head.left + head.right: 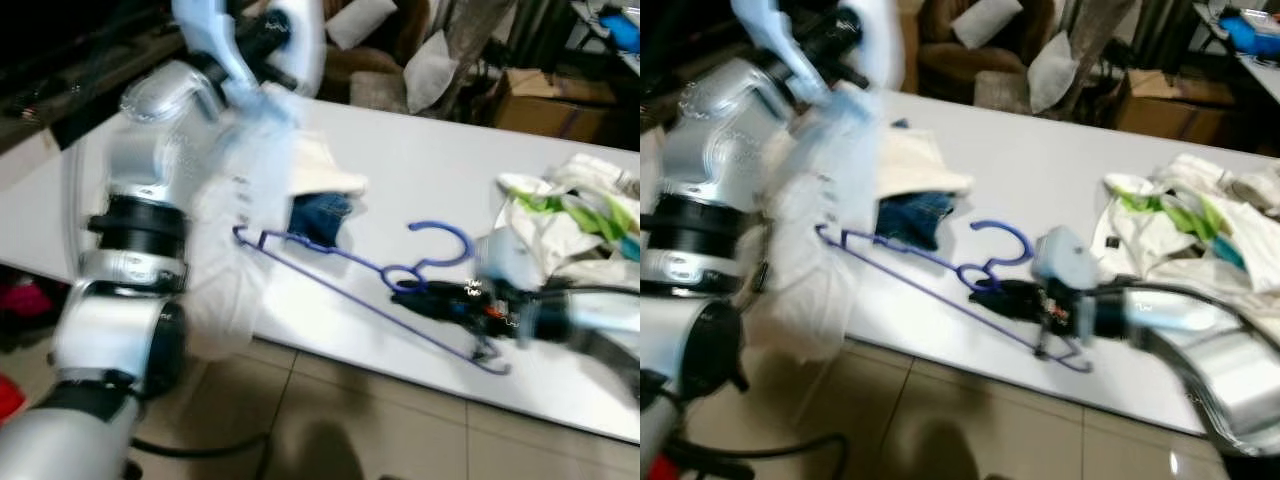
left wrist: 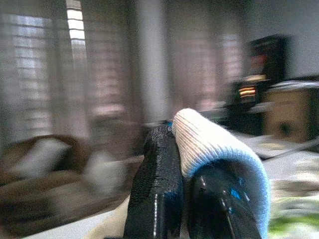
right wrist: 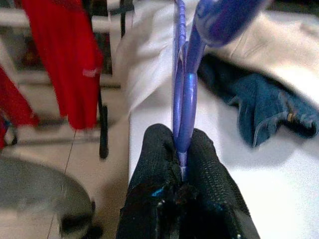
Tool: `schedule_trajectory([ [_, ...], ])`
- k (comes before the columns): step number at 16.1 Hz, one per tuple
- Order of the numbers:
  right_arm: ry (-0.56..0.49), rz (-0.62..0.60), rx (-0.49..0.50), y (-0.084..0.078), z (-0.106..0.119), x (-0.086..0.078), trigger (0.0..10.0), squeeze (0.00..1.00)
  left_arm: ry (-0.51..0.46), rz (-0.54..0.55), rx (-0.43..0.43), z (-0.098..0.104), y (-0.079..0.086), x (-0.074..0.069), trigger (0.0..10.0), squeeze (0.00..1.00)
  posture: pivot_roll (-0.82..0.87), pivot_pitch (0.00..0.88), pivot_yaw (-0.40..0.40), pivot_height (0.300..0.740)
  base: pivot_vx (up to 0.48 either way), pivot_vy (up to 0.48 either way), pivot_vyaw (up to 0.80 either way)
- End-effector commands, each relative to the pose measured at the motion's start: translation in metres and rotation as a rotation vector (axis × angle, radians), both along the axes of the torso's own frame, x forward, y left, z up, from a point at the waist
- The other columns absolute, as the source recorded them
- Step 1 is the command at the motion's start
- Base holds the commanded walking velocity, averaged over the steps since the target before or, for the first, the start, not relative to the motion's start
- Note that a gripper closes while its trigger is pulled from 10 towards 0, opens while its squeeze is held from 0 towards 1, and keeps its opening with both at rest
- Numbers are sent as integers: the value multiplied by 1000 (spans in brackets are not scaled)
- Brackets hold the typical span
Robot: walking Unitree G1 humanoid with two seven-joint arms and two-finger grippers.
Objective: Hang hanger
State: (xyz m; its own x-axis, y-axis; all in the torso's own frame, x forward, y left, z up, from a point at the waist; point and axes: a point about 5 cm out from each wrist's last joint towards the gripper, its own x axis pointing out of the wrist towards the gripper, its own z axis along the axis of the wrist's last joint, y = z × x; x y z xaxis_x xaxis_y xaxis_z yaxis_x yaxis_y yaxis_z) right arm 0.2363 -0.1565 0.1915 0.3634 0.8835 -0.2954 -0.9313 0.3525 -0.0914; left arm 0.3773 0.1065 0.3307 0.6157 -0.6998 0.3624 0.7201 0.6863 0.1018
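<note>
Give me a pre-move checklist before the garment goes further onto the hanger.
1. Right claw shut on the purple hanger near its hook: ok.
2. Left claw shut on the white garment: ok.
3. Hanger's far end inside the garment: cannot tell, blurred.
4. Hanger lifted off the white table: cannot tell.
5. Blue jeans apart from the hanger: ok.

Blue hanger [image 1: 400,290] (seemingly tilted) above table edge

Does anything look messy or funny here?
Yes. The blue hanger is near the white table edge. The right tool pinches it near the hook, and the left tool holds up a white garment. Clothes lie crumpled in a heap.
</note>
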Motion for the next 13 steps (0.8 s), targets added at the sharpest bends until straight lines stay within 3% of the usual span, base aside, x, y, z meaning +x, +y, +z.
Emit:
schedule_trajectory([
  [1,-44,36,6,11,8,1,10000,0,-64,-38,-26,21,3,-8,10000,0,-47,0,-12,740,368,0,0],
  [3,-46,66,17,24,7,6,10000,0,-73,-94,-25,25,-1,-13,10000,0,-39,0,-16,740,371,0,0],
  [7,-82,-64,-27,38,5,40,10000,0,-86,-223,73,17,-6,-36,10000,0,-39,0,-16,740,0,0,0],
  [11,-216,-174,-20,41,35,76,10000,0,-137,-302,18,28,5,-54,10000,0,-34,0,-35,740,0,0,0],
  [13,-371,-326,10,36,72,110,10000,0,-170,-317,-28,38,12,-62,10000,0,-31,0,-42,740,0,0,0],
])
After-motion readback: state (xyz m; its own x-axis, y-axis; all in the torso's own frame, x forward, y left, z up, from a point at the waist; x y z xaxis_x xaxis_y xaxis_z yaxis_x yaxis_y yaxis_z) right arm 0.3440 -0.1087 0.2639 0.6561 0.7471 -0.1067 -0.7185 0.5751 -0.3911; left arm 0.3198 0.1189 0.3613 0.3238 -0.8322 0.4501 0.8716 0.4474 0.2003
